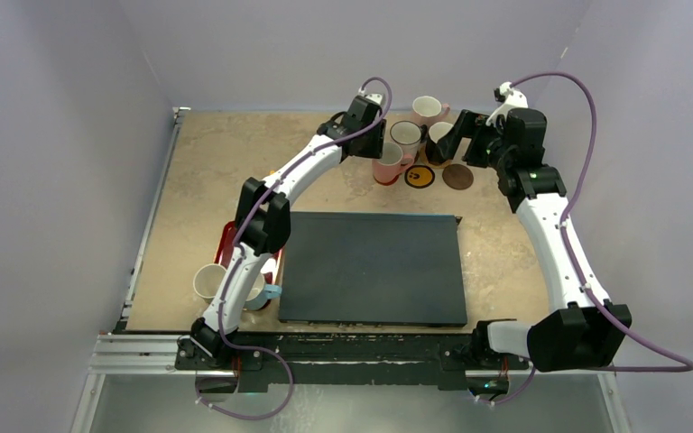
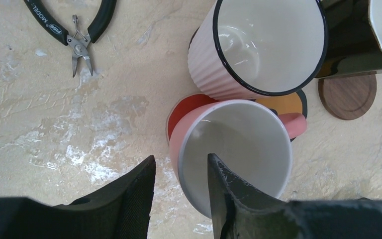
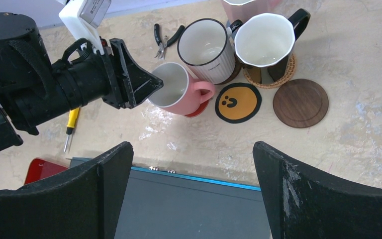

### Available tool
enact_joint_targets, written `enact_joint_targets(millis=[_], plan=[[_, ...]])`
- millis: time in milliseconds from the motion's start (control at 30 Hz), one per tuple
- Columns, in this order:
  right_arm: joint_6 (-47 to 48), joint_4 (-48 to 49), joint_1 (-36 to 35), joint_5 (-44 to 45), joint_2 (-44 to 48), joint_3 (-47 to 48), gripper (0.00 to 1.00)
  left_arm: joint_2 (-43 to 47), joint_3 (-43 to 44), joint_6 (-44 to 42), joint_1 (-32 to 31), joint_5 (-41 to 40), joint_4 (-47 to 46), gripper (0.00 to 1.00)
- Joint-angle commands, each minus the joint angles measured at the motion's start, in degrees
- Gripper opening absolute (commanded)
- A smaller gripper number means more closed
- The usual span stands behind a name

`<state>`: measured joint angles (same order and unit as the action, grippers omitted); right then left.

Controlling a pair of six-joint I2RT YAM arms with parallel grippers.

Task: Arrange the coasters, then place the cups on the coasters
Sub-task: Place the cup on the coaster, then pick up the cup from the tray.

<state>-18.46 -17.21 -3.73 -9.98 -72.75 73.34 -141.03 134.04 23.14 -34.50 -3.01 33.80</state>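
The left pincer (image 2: pixel 181 158) stands part-open astride the near wall of the salmon pink mug (image 2: pixel 238 149). One finger is inside the glossy white bowl and the other outside, and neither presses the wall, so it grips nothing. The way clear, I judge, is straight up along the mug's upright axis. Under the mug a thin red coaster (image 2: pixel 184 107) peeps out on the far left, and the stubby handle (image 2: pixel 293 124) points to the pincer's right. Just past the handle on that side lie two bare discs: the yellow coaster (image 3: pixel 238 102), flat and matte with black marks, then the ring-grooved dark wood coaster (image 3: pixel 300 103). Farther ahead crowd a ribbed pale mug (image 2: pixel 268 45) with a black rim and a faceted black mug (image 3: pixel 264 40) on a woven tan coaster (image 3: pixel 291 67). The right pincer (image 3: pixel 191 147) hangs wide open and empty, with both free discs ahead of it. The remaining cups (image 1: pixel 207 281) sit far behind the left pincer, by its own arm's base, so that arm looks nearer them.
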Motion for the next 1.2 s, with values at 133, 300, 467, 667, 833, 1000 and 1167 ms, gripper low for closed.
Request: enact_joint_targets(millis=[133,300,467,667,833,1000,1167], plan=[[-1.9,4.4,-0.1,-2.3,-0.2,-3.3,0.93,9.5,-5.8,-2.4,0.7,2.7,-7.9,0.57],[-3.2,7.1,-0.3,-4.0,-3.1,-6.0,0.91,17.1,-10.1,-3.9,0.7,3.8,-11.2,0.68],[-3.9,9.5,-2.1,-3.6,-6.5,-8.1,0.89,24.7,-16.0,-4.1,1.7,4.2,-10.7,0.69],[-4.4,12.1,-5.9,-2.0,-13.4,-8.7,0.86,37.8,-35.3,0.2,6.1,5.5,-12.1,0.71],[-5.3,14.6,-8.0,-1.6,-16.6,-9.3,0.84,48.5,-49.2,-1.5,9.2,-0.2,-5.3,0.72],[-5.6,15.2,-8.6,-1.5,-17.7,-9.4,0.84,59.0,-57.9,-1.2,9.9,-8.0,7.7,0.72],[-5.7,15.6,-8.8,-1.4,-16.8,-9.8,0.84,68.5,-62.8,5.4,10.0,-12.1,22.1,0.71]])
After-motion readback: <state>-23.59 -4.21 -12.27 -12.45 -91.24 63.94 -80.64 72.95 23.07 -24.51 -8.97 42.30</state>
